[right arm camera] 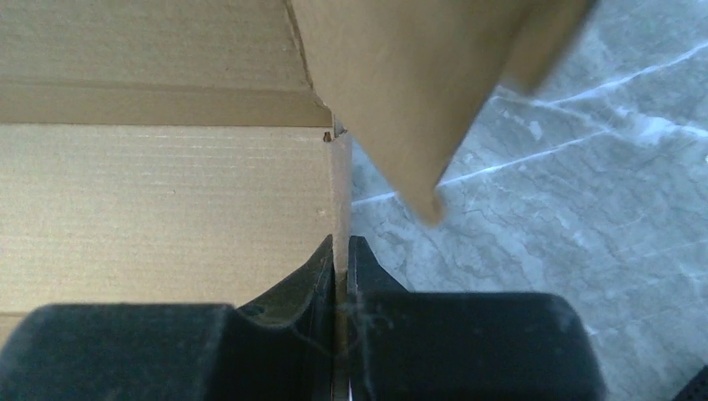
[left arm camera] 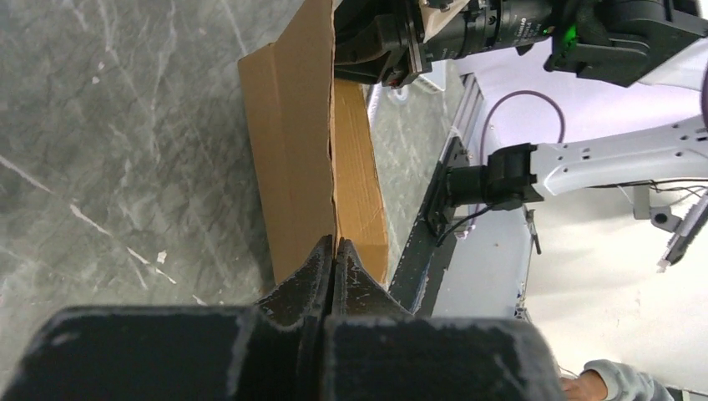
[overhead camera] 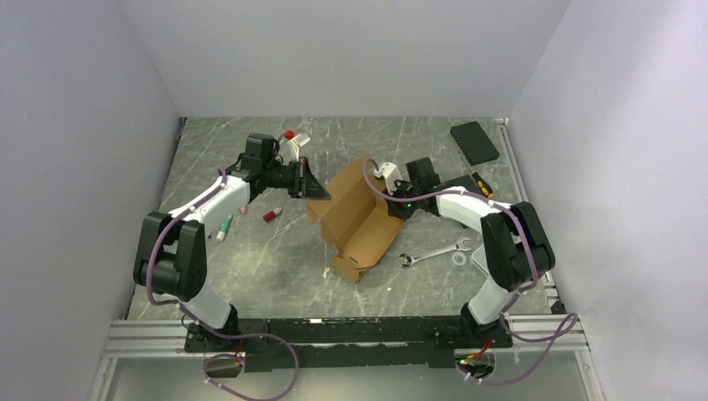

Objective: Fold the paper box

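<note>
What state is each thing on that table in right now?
paper box, half folded, panels raised, pinched from both sides.
left end effector, shut on the paper box's edge.
right end effector, shut on a paper box wall.
wrench, lying flat, untouched.

Overhead, two close wrists — common box (overhead camera: 359,221)

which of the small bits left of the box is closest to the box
The small red piece, just left of the paper box. The green-tipped one lies farther left, and the red-capped one farther back.
</note>
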Controlling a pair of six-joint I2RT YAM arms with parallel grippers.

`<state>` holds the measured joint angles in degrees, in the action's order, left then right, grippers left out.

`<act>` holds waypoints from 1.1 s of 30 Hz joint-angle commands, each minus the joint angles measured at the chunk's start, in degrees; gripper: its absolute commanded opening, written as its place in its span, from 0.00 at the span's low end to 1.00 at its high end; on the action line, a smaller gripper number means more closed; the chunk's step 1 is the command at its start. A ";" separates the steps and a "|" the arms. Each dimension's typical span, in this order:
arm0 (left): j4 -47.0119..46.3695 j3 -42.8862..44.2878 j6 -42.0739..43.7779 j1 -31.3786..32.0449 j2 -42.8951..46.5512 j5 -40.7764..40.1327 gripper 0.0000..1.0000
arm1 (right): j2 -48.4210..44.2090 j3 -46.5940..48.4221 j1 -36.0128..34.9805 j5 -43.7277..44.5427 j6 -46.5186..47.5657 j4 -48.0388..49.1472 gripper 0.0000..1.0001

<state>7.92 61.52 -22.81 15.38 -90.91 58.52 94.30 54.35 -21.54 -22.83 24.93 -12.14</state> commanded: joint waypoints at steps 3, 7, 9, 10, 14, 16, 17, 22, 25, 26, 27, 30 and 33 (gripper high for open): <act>7.43 3.03 7.70 1.82 -0.44 -4.83 0.00 | 2.20 2.17 -1.55 4.61 0.21 2.78 0.19; 6.45 2.34 7.83 2.17 0.44 -4.83 0.00 | 1.85 2.34 -1.57 7.57 0.00 3.16 0.28; 5.73 1.99 7.57 2.35 0.67 -4.66 0.00 | 1.77 2.41 -1.51 7.77 0.07 2.99 0.33; 5.58 1.75 7.50 2.44 0.78 -4.83 0.00 | 1.64 2.55 -1.56 7.19 0.36 2.59 0.36; 5.61 1.16 7.91 2.89 1.66 -5.74 0.00 | -0.94 3.22 -1.12 1.94 1.92 -0.60 0.50; 5.38 0.92 8.00 2.99 2.23 -5.96 0.00 | -3.14 3.47 -0.28 -1.90 2.34 -2.32 0.56; 5.29 0.84 8.04 3.06 2.50 -6.08 0.00 | -4.39 3.54 0.33 -4.59 2.83 -3.15 0.59; 4.70 0.62 7.85 3.17 3.23 -5.56 0.00 | -8.84 4.10 5.47 -14.24 8.36 -8.96 0.64; 4.51 0.36 7.82 3.21 3.75 -5.16 0.00 | -12.19 3.99 8.89 -19.16 19.86 -17.80 0.64; 4.30 0.30 7.78 3.25 3.87 -4.81 0.00 | -13.67 2.99 9.93 -20.70 26.12 -20.36 0.62; 4.11 0.24 7.66 3.32 3.90 -4.62 0.00 | -15.51 1.23 10.85 -22.45 32.91 -22.76 0.61; 4.04 0.58 7.40 3.43 3.39 -4.05 0.00 | -20.90 -8.23 13.11 -25.58 57.92 -28.15 0.60; 3.75 0.62 7.10 3.51 3.12 -3.78 0.00 | -20.61 -11.49 12.98 -24.62 75.29 -32.54 0.41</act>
<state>14.00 62.04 -16.19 18.48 -89.49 52.64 73.60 47.24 -8.49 -42.59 68.58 -33.19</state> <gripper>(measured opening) 0.014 0.517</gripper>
